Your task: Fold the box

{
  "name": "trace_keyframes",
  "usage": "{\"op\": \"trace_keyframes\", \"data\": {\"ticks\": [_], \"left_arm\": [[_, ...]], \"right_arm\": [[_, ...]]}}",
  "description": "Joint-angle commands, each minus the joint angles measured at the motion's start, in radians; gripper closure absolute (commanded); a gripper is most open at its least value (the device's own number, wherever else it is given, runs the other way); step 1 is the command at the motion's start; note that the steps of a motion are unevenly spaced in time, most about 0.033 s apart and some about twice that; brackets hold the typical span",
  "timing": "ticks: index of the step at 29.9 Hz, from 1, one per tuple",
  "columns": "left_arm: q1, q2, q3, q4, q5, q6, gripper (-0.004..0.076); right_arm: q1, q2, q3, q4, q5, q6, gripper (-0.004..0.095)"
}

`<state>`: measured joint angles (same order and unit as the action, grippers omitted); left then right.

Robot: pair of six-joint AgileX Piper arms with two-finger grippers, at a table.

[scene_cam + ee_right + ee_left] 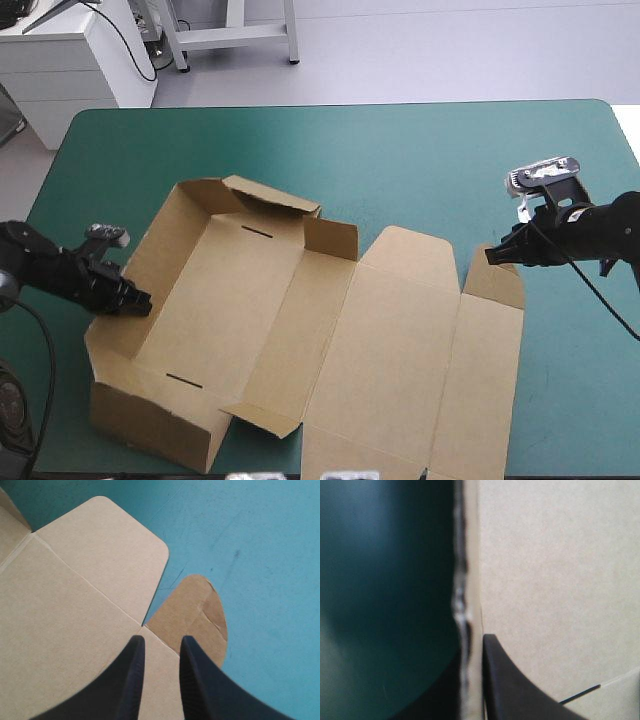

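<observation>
The brown box (pixel 390 330) lies partly formed. Its left half is a tray with walls raised, and the lid with its flaps lies flat to the right. My left gripper (pixel 138 300) is at the tray's left wall. In the left wrist view the wall's edge (pixel 467 580) runs between the black fingers (pixel 520 690), so the left gripper (pixel 471 647) is shut on it. My right gripper (pixel 490 254) hovers over the slit beside the lid's small rounded ear flap (pixel 192 610). The right gripper (pixel 160 639) is open only a narrow gap, with nothing in it.
The teal-green cover (pixel 420 160) shows beyond the box on the far side and to the right (pixel 260 540). The box's near wall (pixel 150 425) and lid reach close to the table's front edge.
</observation>
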<state>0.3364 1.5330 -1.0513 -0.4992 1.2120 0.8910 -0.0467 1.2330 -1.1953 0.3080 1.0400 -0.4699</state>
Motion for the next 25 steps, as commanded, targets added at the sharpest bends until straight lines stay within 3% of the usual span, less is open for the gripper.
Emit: {"op": "trace_keyframes", "data": {"ticks": [1,11,25], "left_arm": [[-0.108,-0.031,-0.164,-0.035,-0.005,0.024,0.0731],[-0.446,-0.031,-0.457,0.247,-0.232,0.026,0.0731],[-0.890,-0.031,-0.491,0.762,-0.595,-0.029,0.0731]], "right_arm": [[-0.008,-0.025,-0.025,0.025,-0.023,-0.007,0.0681],[-0.008,-0.025,-0.025,0.056,-0.020,-0.001,0.0681],[-0.008,-0.025,-0.025,0.056,-0.047,0.034,0.0681]]}}
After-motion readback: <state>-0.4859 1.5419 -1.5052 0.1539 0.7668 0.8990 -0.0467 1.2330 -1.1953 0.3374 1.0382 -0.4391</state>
